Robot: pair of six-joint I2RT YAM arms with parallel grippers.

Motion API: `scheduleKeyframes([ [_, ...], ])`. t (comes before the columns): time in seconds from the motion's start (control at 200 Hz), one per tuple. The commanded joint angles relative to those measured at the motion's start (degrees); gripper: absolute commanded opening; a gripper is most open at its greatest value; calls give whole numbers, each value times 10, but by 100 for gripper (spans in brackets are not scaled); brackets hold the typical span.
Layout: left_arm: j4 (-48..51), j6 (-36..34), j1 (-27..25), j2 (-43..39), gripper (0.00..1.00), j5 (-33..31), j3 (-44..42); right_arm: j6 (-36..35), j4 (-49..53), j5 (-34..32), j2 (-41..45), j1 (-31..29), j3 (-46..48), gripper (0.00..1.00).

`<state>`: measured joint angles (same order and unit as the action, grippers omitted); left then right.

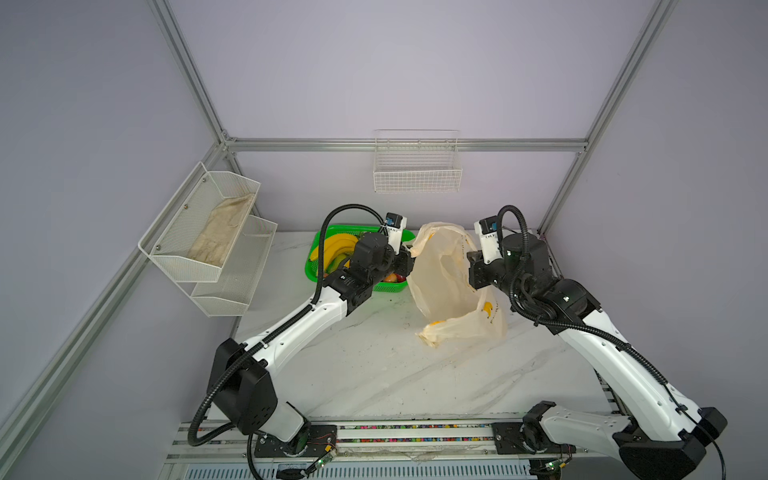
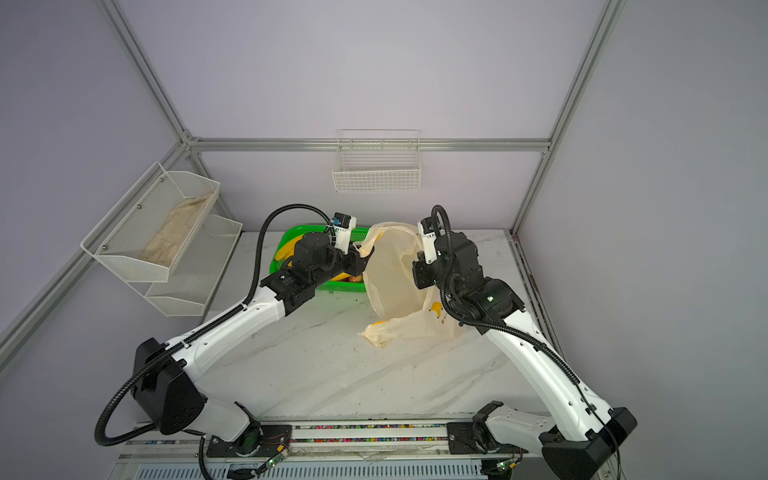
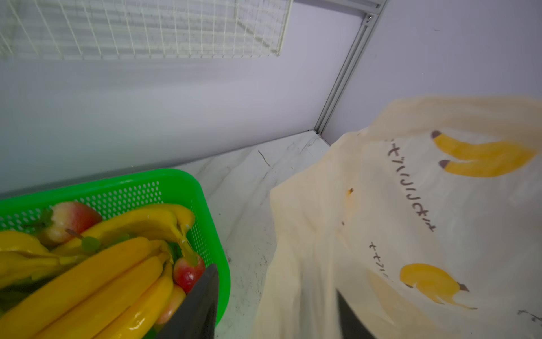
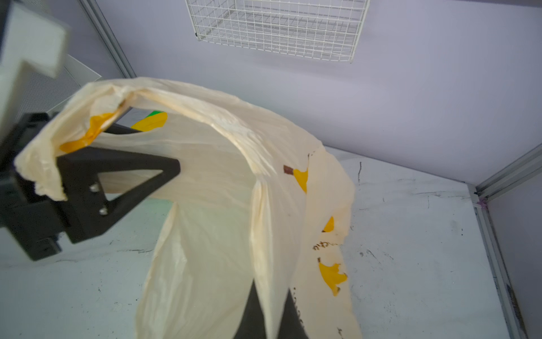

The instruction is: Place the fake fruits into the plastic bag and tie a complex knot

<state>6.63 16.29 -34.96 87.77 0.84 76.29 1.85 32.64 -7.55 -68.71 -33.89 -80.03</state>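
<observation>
Desk: Where was the bag?

Me: The bag (image 1: 446,286) hung between my two arms at the back of the table (image 1: 374,374). Its mouth was held open and its bottom end lay slumped on the tabletop. It was just right of the basket (image 1: 361,229). I couldn't tell whether the two touched.

Desk: Right gripper?

Me: My right gripper (image 4: 271,296) had its jaws together on the bag. In its wrist view a fold of film ran down between the two dark fingers (image 4: 250,314).

Desk: And the left?

Me: The left gripper (image 3: 275,281) had its jaws apart at the bag's left edge. One finger hung over the basket's corner, and the other showed dark against the film. From the right wrist I saw a handle strip draped over the base of one finger, not pinched.

Desk: The fruits?

Me: The fruits I could see lay in the basket. Bananas (image 3: 96,281) were heaped on top with two apples (image 3: 72,218) among them, one by the basket's wall and one beside my left finger.
</observation>
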Motion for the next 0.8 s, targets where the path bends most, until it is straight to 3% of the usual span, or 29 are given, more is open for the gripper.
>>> scheduleKeyframes([
  [0.0,-22,15,15,-48,77,66,5,57,56,8,-33,4,-12,0],
  [0.08,-32,13,28,-114,91,112,-47,65,48,11,-47,11,-16,0],
  [0.15,-35,21,46,-169,96,138,-102,71,46,16,-60,23,-17,0],
  [0.25,-37,46,84,-244,98,183,-177,84,44,39,-78,41,-19,0],
  [0.36,-21,67,129,-304,99,185,-231,102,50,36,-93,46,-31,0],
  [0.57,-23,58,147,-296,100,280,-225,141,15,98,-97,46,-30,0],
  [0.63,-7,64,147,-292,100,234,-217,138,24,84,-97,46,-42,0],
  [0.795,103,27,159,-271,100,-96,-184,104,76,-27,-117,46,-91,0],
])
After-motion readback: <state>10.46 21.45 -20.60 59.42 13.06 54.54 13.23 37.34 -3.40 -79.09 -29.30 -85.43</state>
